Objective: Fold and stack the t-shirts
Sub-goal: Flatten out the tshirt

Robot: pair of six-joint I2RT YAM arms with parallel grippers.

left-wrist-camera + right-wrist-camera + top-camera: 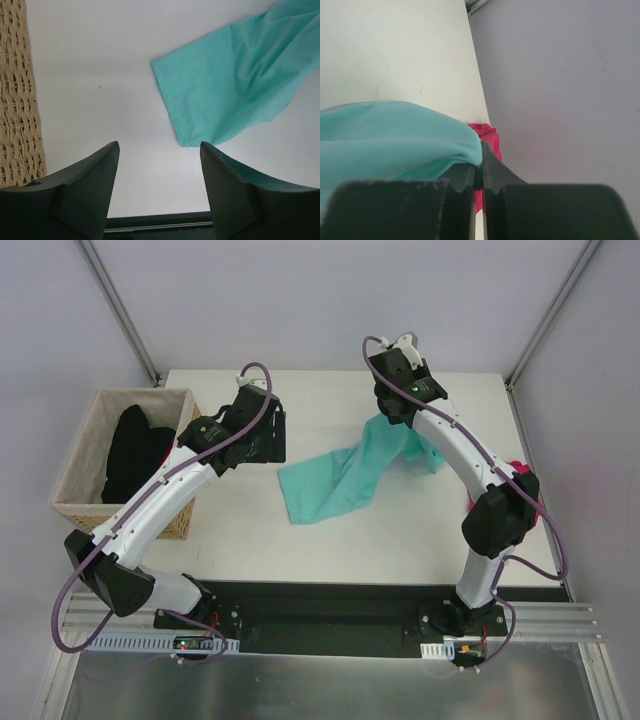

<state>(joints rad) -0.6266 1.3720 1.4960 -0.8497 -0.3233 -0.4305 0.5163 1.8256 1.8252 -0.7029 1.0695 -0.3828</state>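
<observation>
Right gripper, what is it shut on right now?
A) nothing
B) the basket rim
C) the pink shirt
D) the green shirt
D: in the right wrist view the right gripper has its fingers pressed together on a bunched fold of the green shirt. The pink shirt lies behind it, not between the fingers.

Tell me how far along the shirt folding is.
Done: nothing folded or stacked. In hand: the right gripper is shut on the teal-mint cloth t-shirt, one end raised, the rest on the white table; the left gripper hangs open nearby. Left: folding it and the bunched magenta-pink cloth t-shirt at the table's right edge, then stacking.
</observation>
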